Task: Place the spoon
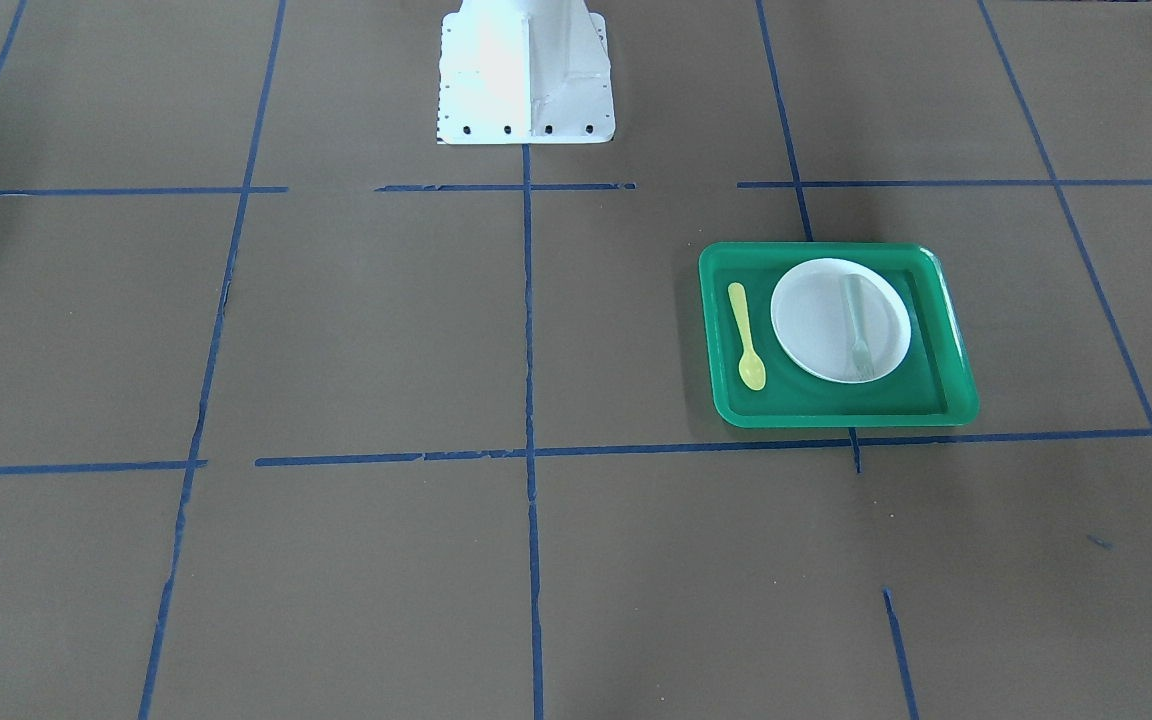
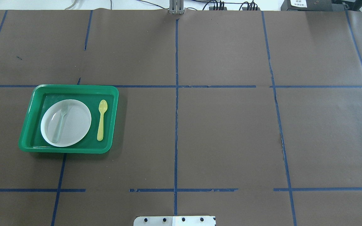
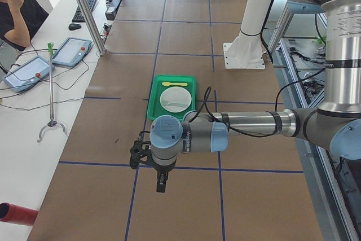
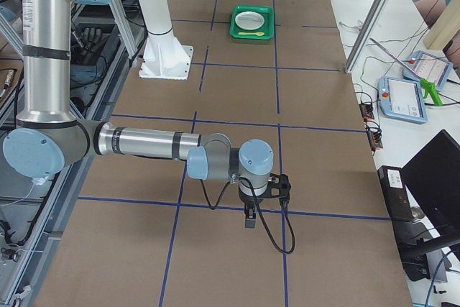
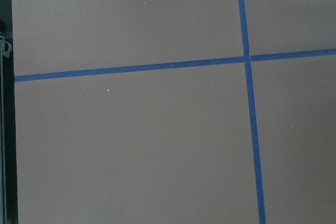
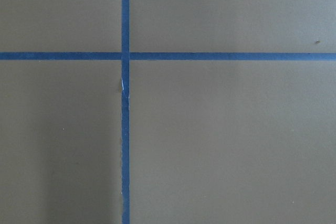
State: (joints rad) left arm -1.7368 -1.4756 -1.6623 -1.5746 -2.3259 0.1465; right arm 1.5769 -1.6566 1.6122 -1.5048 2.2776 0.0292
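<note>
The small yellow spoon (image 1: 746,335) lies flat on the floor of the green tray (image 1: 836,415), beside the white plate (image 1: 816,320), apart from it. A pale translucent fork (image 1: 856,330) lies on the plate. In the overhead view the spoon (image 2: 101,120), tray (image 2: 68,150) and plate (image 2: 74,122) sit at the table's left. My left gripper (image 3: 161,187) shows only in the exterior left view, far from the tray. My right gripper (image 4: 249,219) shows only in the exterior right view, at the other end of the table. I cannot tell whether either is open or shut.
The robot's white base (image 1: 526,70) stands at the table's middle edge. Blue tape lines cross the brown table cover. An operator (image 3: 17,9) sits beside a side bench with tablets (image 3: 70,52). Both wrist views show brown cover and tape, the left one also the table's edge and a metal rail.
</note>
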